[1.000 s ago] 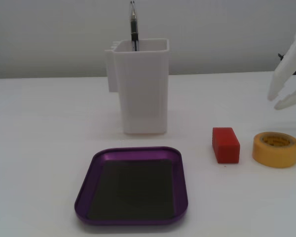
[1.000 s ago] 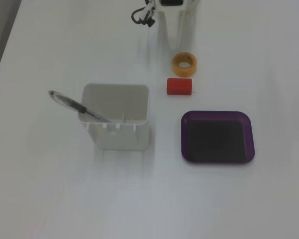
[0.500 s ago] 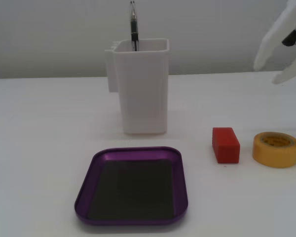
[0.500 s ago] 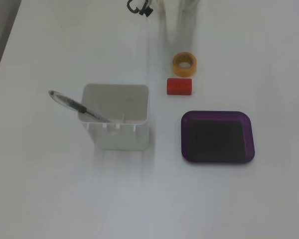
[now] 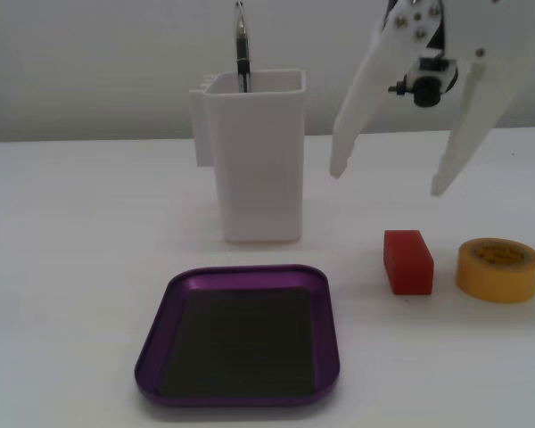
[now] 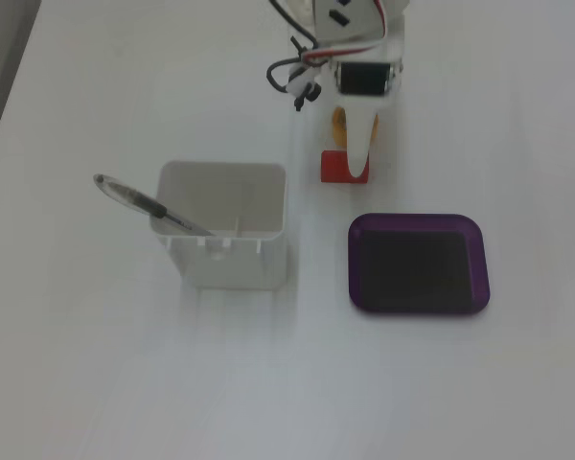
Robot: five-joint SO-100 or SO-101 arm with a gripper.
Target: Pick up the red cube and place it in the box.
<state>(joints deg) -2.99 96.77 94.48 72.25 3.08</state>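
gripper raised, pointing down, jaws spread wide

The red cube looks like matt plastic, while the box has a glossy purple metallic rim around a dull dark floor. The tall container and the gripper are smooth white plastic; the yellow tape roll looks slightly shiny.

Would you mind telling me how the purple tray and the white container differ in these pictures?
The purple tray is shallow and low-rimmed; the white container is tall and deep. The tray is metallic purple with a dark floor; the container is plain white. The tray lies empty, while the container holds a pen leaning out of it. In the fixed view from the front, the tray lies nearer the camera than the container. Both are rectangular, open-topped, and rest on the white table.
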